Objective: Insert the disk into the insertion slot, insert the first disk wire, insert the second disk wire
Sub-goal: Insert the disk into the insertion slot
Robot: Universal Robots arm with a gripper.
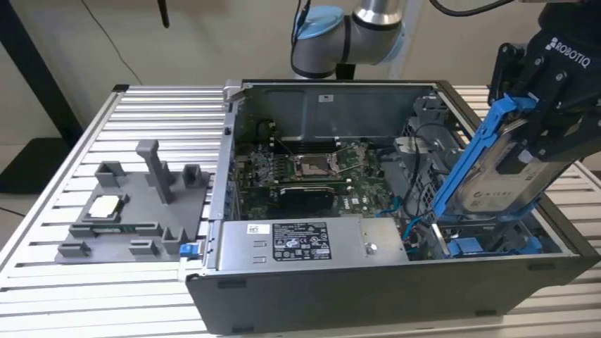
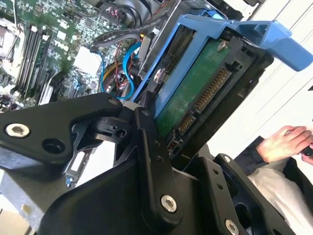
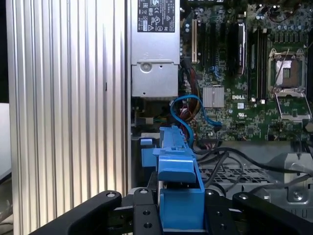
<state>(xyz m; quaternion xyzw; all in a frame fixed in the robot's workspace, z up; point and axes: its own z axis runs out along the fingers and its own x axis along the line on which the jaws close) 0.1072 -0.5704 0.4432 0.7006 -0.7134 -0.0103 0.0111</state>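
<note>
My gripper (image 1: 530,137) is shut on the disk (image 1: 496,189), a silver drive with a white label in a bright blue carrier frame (image 1: 468,163). The disk hangs steeply tilted over the right front corner of the open computer case. Its lower end dips toward the insertion slot (image 1: 474,227) in the grey drive cage, just above another blue-fronted carrier (image 1: 493,246). In the second wrist view the disk's green circuit-board side (image 2: 193,95) and connector show between the black fingers (image 2: 146,147). In the first wrist view the blue carrier (image 3: 177,196) sits in my gripper (image 3: 178,218). Loose blue disk wires (image 3: 188,105) curl beside the cage.
The case stands on a slatted aluminium table (image 1: 141,113). Inside are a motherboard (image 1: 310,169) and a grey power supply (image 1: 300,241). A grey fixture block (image 1: 131,204) lies at the exterior view's left. Black cables (image 3: 234,159) cross the perforated cage. A person's hand (image 2: 283,142) is nearby.
</note>
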